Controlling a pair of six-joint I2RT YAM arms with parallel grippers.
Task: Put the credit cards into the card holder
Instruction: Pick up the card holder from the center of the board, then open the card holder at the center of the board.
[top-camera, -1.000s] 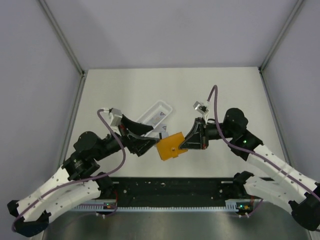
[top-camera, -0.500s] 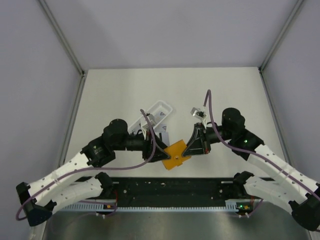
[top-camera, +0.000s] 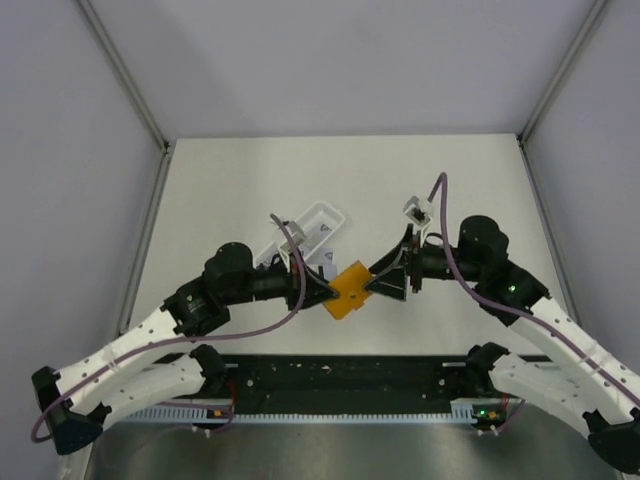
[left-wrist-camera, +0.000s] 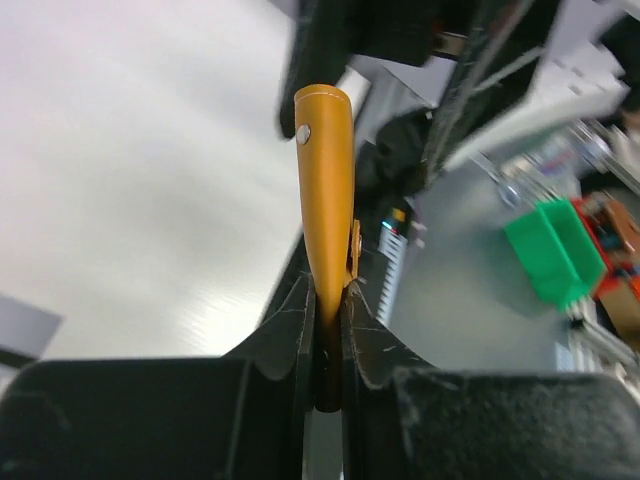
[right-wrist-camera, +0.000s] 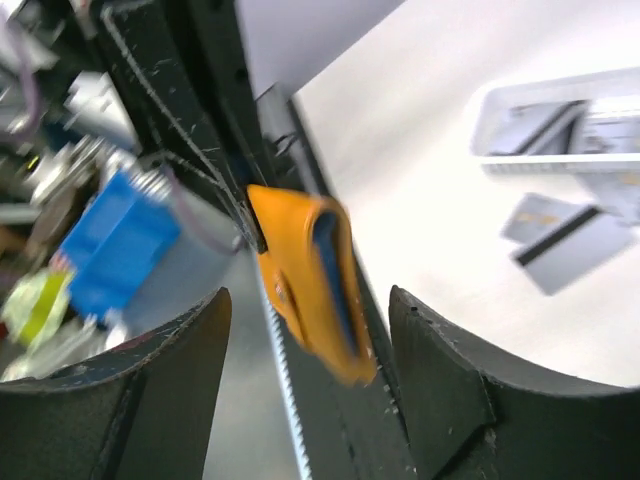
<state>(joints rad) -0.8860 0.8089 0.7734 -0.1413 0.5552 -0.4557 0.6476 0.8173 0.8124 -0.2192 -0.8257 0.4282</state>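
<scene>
The left gripper (left-wrist-camera: 328, 300) is pinched tight on an edge of the orange card holder (left-wrist-camera: 325, 190), just beside the white tray (right-wrist-camera: 545, 164). The right gripper (right-wrist-camera: 308, 298) gapes wide around the holder, gripping nothing. Credit cards (right-wrist-camera: 562, 236) lie beside the tray.

Card holder (top-camera: 349, 291): orange-tan, flat, raised above table (top-camera: 450, 180) centre, mouth gaping slightly. Credit cards (right-wrist-camera: 562, 238): pale, black-striped, lying flat far-left of it.

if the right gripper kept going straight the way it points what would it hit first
Most likely the card holder, edge-on straight ahead, in line with the gap between the open jaws of the right gripper and pinched by the left gripper. The wrist view is blurred, so the distance is unclear.
</scene>
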